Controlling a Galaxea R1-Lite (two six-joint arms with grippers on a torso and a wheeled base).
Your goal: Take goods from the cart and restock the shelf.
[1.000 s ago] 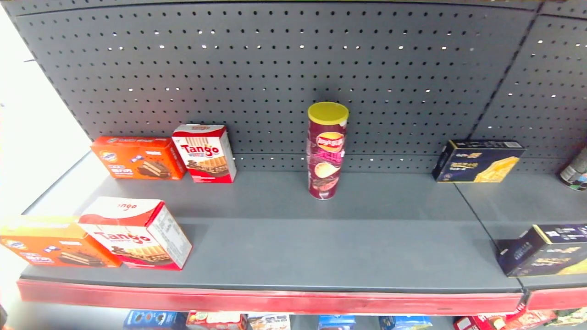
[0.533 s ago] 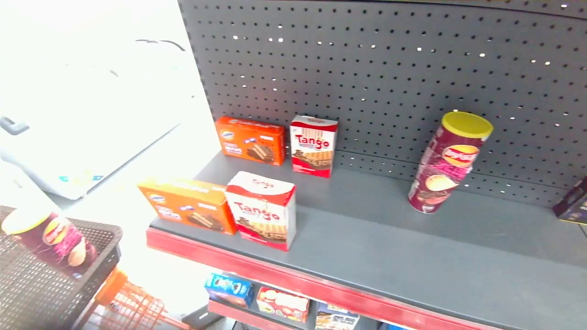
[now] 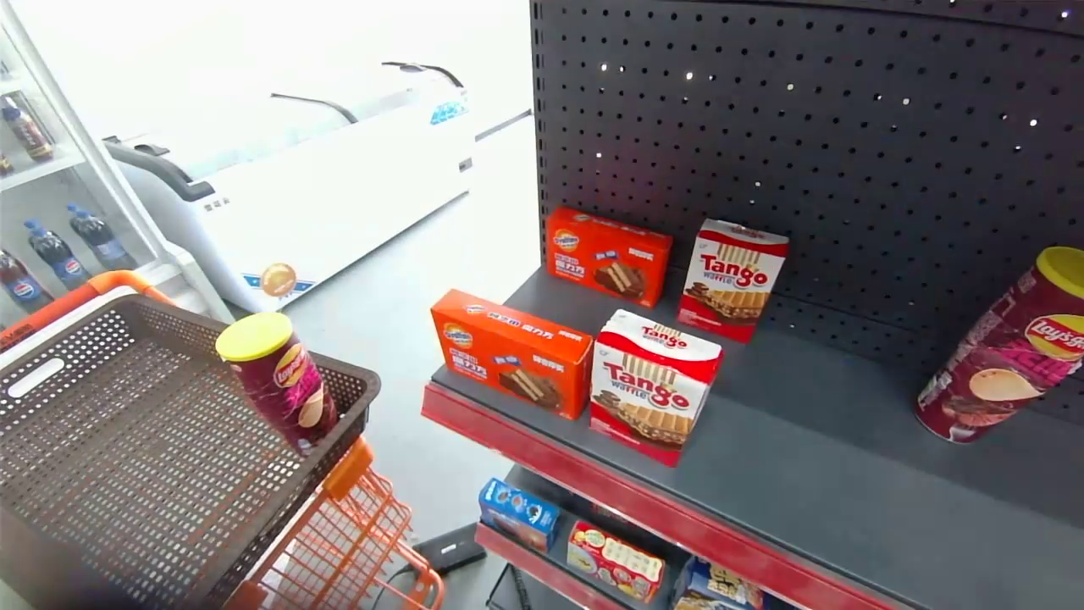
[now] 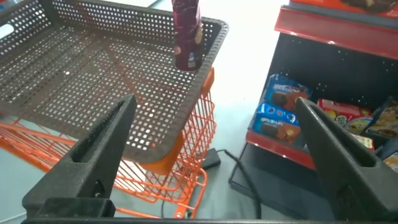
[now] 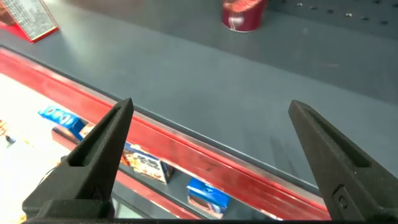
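Off to the left, a glass-door fridge [image 3: 51,246] holds dark bottles, and a white chest freezer [image 3: 322,195] sits behind the cart. The cart's brown mesh basket [image 3: 127,424] holds one thing: a maroon can with a yellow lid [image 3: 279,385], standing in the corner nearest the shelf, close against the basket wall.

The left end effector [image 4: 214,106] hangs outside the basket on the aisle side, jaws spread wide and holding nothing. From where I stand, the job now looks like fetching that can. I'd go in over the rim, not through it, and take the can around its middle, with one finger slipped between can and mesh. Then I'd lift it straight up until the base clears the wall before swinging over. A tall, smooth tube like that could topple if nudged near the lid.

On the grey shelf [image 3: 804,474] are two orange boxes [image 3: 511,352] picturing layered wafers, then two red-and-white boxes [image 3: 654,385] with bold red lettering and a waffle picture. Further right, a matching can [image 3: 999,356] carries a round logo and a chip picture. I'll leave the print unread.

The right end effector [image 5: 210,107] hovers over the shelf's red front edge, also spread and empty.
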